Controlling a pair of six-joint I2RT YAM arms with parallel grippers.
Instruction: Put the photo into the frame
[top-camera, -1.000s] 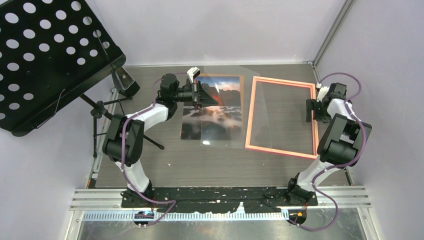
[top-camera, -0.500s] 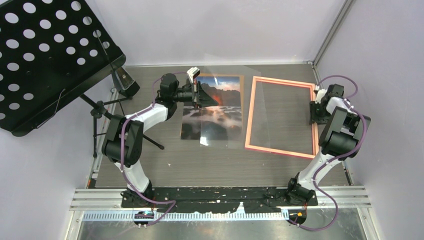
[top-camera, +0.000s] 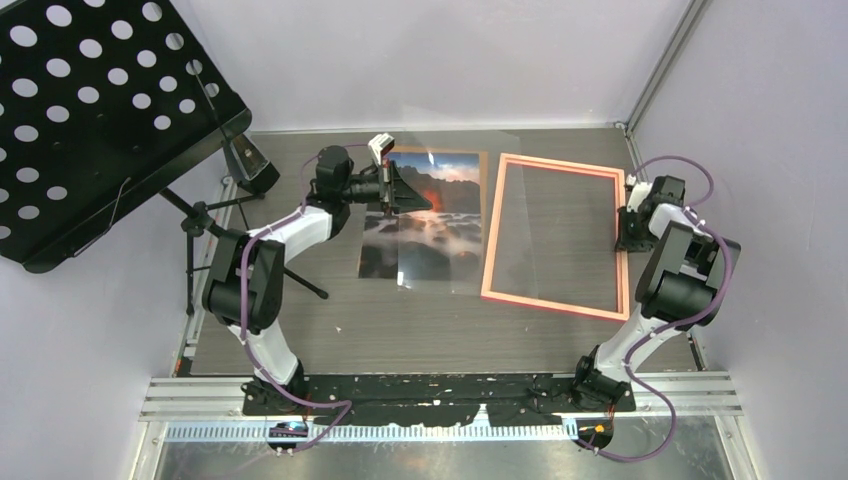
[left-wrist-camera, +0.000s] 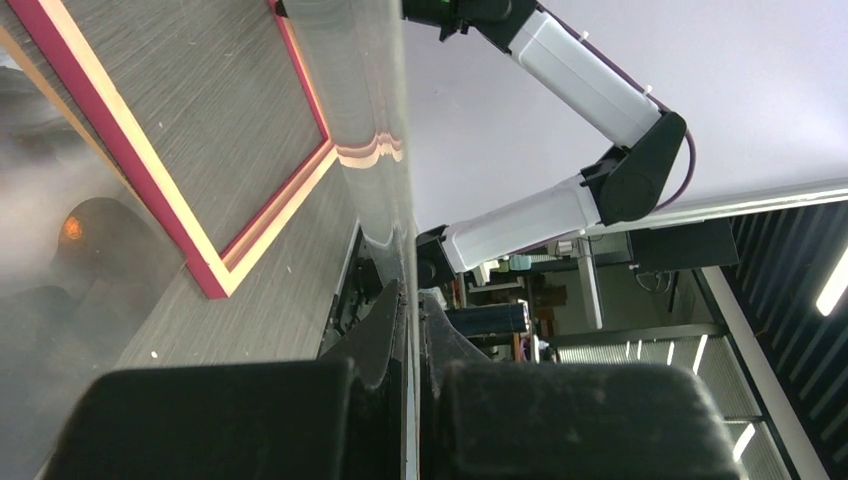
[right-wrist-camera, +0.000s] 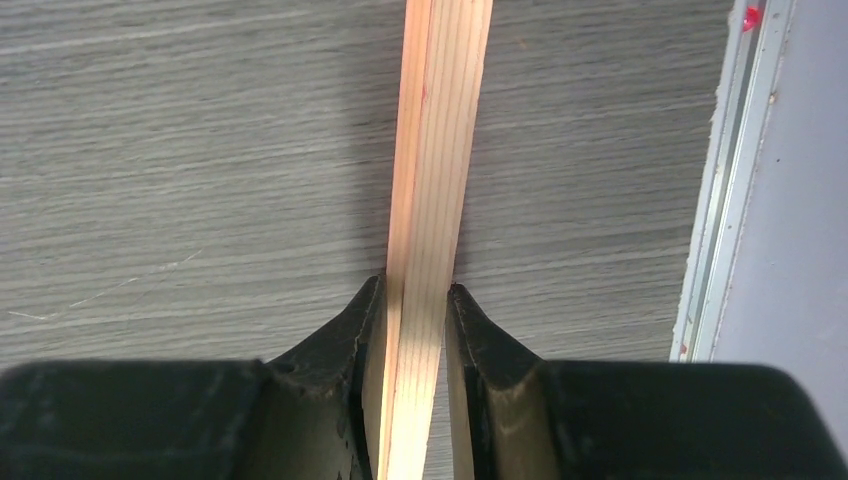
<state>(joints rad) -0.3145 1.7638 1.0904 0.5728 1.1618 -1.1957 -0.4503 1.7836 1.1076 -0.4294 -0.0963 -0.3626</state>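
Shifted left toward the photo (top-camera: 455, 225) since a second ago, the frame (top-camera: 551, 307) sits on the table (top-camera: 400, 330), its right rail pinched by the right gripper (right-wrist-camera: 415, 300); the left gripper (left-wrist-camera: 410, 300) clamps a clear sheet (left-wrist-camera: 370, 150) lifted over the photo, apparently to free it

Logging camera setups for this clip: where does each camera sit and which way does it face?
Top external: above and behind the bases, looking down at table, photo and frame; both arms whole.
Left wrist: on the left gripper, looking along the clear sheet it pinches toward the frame and right arm.
Right wrist: on the right gripper, looking down at the frame rail it clamps.
Shared: the frame, in all three.
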